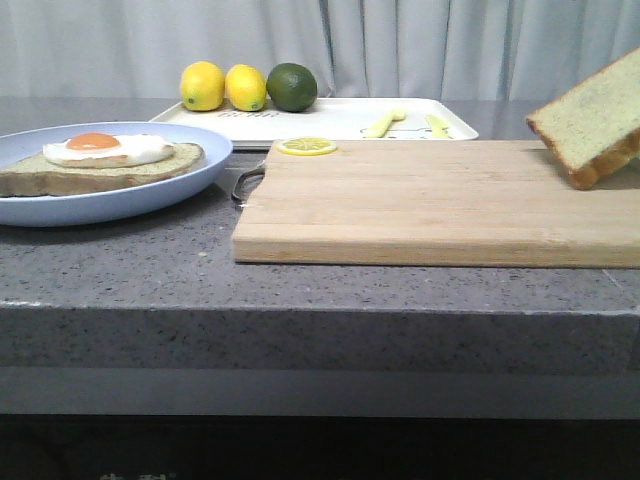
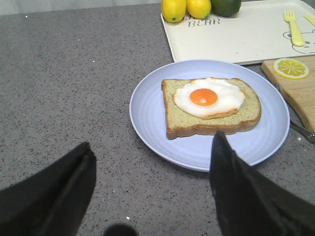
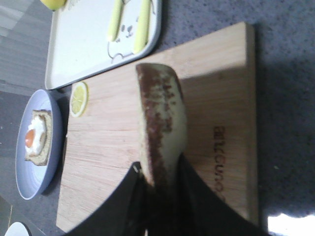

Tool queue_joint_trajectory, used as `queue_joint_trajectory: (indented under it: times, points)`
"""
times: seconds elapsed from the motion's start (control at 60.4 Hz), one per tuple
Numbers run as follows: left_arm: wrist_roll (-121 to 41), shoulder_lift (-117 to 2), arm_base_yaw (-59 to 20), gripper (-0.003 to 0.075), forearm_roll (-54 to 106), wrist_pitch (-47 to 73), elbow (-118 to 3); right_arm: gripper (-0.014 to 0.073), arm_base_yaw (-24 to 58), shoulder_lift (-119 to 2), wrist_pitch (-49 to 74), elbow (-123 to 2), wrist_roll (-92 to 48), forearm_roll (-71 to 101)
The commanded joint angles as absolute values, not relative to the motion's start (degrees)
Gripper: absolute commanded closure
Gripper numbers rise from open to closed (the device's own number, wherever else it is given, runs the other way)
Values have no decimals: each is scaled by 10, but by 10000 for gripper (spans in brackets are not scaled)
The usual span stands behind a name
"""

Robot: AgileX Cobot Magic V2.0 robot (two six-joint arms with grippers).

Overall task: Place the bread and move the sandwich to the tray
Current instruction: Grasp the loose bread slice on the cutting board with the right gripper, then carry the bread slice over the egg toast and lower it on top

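Note:
The bread (image 1: 592, 118), a thick slice with dark crust and pale greenish crumb, hangs tilted above the right end of the cutting board (image 1: 420, 200). My right gripper (image 3: 158, 169) is shut on the bread (image 3: 162, 123); the arm is out of the front view. The sandwich (image 1: 105, 160), a brown-crusted slice with a fried egg, lies on the pale blue plate (image 1: 60, 205) at the left. My left gripper (image 2: 152, 147) is open and empty above the counter, short of the plate (image 2: 152, 128) and sandwich (image 2: 211, 105). The white tray (image 1: 330, 118) stands behind the board.
Two lemons (image 1: 203, 85) and a lime (image 1: 291, 87) sit on the tray's left end, yellow cutlery (image 1: 384, 123) on its right. A lemon slice (image 1: 307, 147) lies on the board's far left corner. A metal handle (image 1: 245, 185) pokes out between plate and board.

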State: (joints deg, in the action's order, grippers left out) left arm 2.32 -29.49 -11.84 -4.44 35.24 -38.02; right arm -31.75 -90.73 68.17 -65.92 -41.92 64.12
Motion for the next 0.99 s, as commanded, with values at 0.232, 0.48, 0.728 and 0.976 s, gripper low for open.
queue_joint_trajectory:
  times: [0.232, 0.48, 0.728, 0.976]
  points:
    - [28, -301, -124, 237, -47, 305, -396, 447, -203, -865, 758, -675, -431, 792]
    - [28, -301, -124, 237, -47, 305, -396, 447, -26, -865, 615, -675, -431, 910]
    - [28, -301, -124, 237, -47, 305, -396, 447, 173, -868, 407, -676, -436, 1038]
    - [28, -301, -124, 237, -47, 305, -396, 447, 280, -932, 319, -747, -455, 1070]
